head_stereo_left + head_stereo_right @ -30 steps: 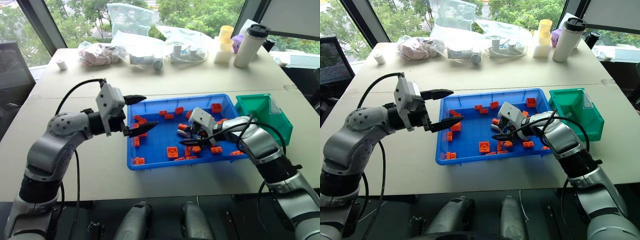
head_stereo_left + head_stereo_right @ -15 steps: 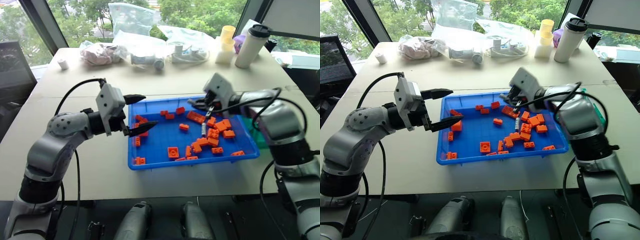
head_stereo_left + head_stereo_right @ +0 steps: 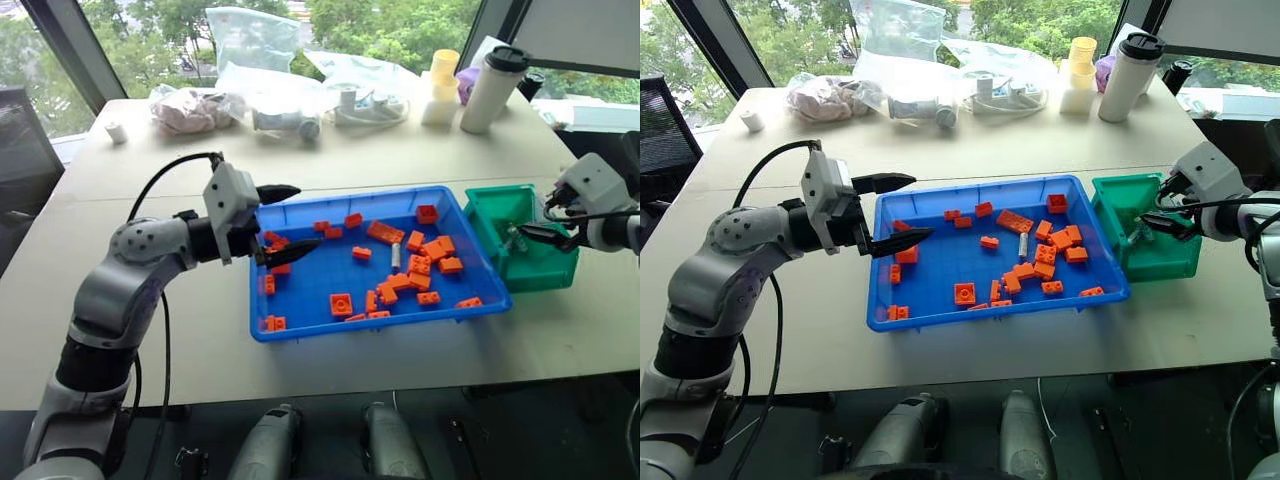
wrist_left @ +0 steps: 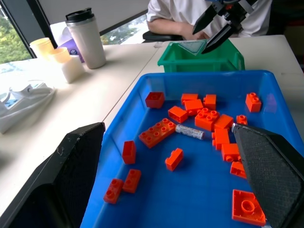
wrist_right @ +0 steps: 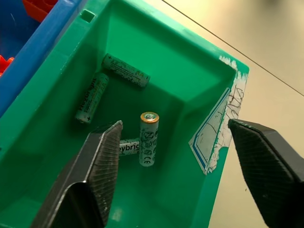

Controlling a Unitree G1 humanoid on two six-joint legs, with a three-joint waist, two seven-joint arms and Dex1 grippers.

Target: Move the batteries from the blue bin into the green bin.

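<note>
Our right gripper (image 5: 173,156) hangs over the green bin (image 5: 190,61) with its fingers spread wide and nothing between them; below it we see four batteries (image 5: 148,138) lying in the bin, free of the fingers. Our left gripper (image 3: 283,222) is open and empty too, held level over the left end of the blue bin (image 3: 300,325). One battery (image 4: 189,131) lies among the orange bricks (image 4: 207,118) in the blue bin.

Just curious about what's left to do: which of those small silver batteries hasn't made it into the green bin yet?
The small grey-silver cylindrical battery lying among orange toy bricks in the shallow blue plastic tray; the others lie inside the deep teal-green bin.
</note>
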